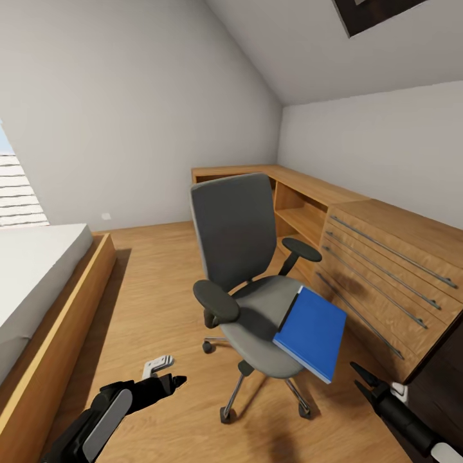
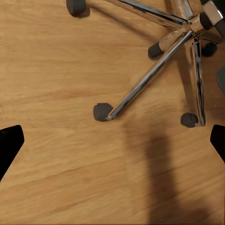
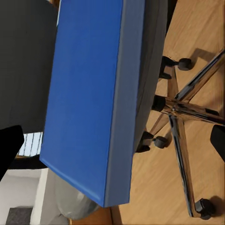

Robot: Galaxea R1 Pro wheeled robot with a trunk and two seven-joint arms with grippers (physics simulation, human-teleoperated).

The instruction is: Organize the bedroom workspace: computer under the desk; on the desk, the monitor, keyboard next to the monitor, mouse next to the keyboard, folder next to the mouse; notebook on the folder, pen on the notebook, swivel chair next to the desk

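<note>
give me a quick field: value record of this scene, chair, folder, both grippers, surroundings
swivel chair: grey, black armrests, chrome star base on castors, standing on the wood floor
folder: bright blue, lying on the chair seat, overhanging its front edge on the robot's right
left gripper: open, empty, low over the floor near the chair base
right gripper: open, empty, close to the folder, not touching it
wooden chest: light wood, long bar handles, beside the chair
bed: on the robot's left
desk: none identified
</note>
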